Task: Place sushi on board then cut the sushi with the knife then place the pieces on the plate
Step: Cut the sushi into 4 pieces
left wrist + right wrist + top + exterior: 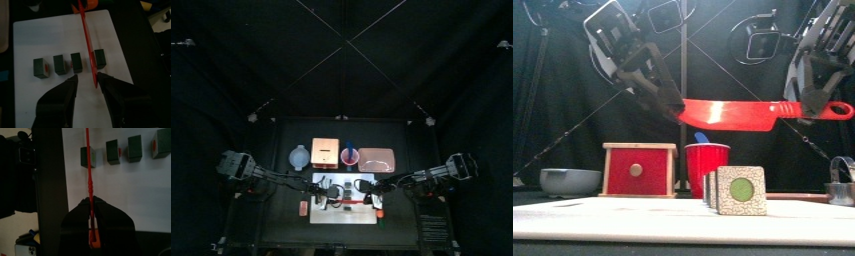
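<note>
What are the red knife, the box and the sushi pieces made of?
The red knife: probably plastic, smooth, slightly shiny, one solid colour. The box: pale wood, matte, with a red front. The sushi pieces: hard-edged blocks, maybe painted wood or plastic; cannot tell.

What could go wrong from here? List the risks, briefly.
1. The red knife hangs in the air over the white board, with the right tool on its handle and the left tool at its blade tip. If they pull out of step, it may twist loose and drop on the sushi pieces.
2. The four pieces stand close in a row, so grasping one may topple its neighbour.
</note>
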Tool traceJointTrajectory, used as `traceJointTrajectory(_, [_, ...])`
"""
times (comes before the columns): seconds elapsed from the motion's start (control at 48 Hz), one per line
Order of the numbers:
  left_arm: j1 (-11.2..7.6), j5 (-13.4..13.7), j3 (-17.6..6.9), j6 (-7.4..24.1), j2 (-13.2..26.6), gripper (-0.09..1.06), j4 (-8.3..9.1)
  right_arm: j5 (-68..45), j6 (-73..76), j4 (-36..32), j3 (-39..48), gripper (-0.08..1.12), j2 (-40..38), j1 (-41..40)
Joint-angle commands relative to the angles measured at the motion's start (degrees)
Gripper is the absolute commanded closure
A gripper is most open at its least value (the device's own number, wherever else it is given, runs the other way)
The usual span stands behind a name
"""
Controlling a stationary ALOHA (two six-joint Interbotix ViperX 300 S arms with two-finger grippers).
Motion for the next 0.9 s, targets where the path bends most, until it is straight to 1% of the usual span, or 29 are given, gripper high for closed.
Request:
traceJointTrajectory(0.021, [1.32, -0.2, -0.2, 0.1, -3.3, 0.13, 2.11, 2.5, 0.1, 0.3, 1.0, 0.72, -5.7, -1.5])
traceJointTrajectory(0.146, [2.46, -0.7, 1.5, -0.1, -5.3, 0.12, 4.04, 4.8, 0.1, 1.3, 4.2, 0.72, -11.0, -2.8])
traceJointTrajectory(0.188, [2.99, -1.1, 2.0, -0.1, -5.9, 0.12, 4.31, 5.4, 0.2, 1.7, 5.5, 0.72, -12.8, -3.4])
traceJointTrajectory(0.25, [3.96, -2.3, 2.8, -0.1, -6.5, 0.12, 4.22, 6.2, 0.2, 2.5, 7.6, 0.72, -15.6, -4.5])
traceJointTrajectory(0.333, [5.19, -4.7, 4.0, -0.1, -6.8, 0.12, 4.39, 7.6, 0.2, 3.0, 10.5, 0.71, -19.7, -6.3])
traceJointTrajectory(0.542, [8.17, -10.8, 5.7, 0.2, -6.8, 0.12, 4.39, 14.1, 0.4, 3.1, 15.5, 0.71, -26.3, -12.5])
traceJointTrajectory(0.688, [10.02, -14.9, 6.9, 0.0, -6.8, 0.12, 4.22, 19.1, 0.4, 2.1, 17.1, 0.71, -28.0, -16.3])
traceJointTrajectory(0.854, [11.16, -20.0, 8.0, 0.0, -6.4, 0.12, 4.13, 20.2, 0.3, -1.8, 18.1, 0.71, -28.4, -19.2])
traceJointTrajectory(0.896, [11.34, -20.9, 8.2, 0.0, -6.2, 0.12, 4.13, 20.3, 0.3, -2.1, 18.3, 0.71, -28.4, -19.6])
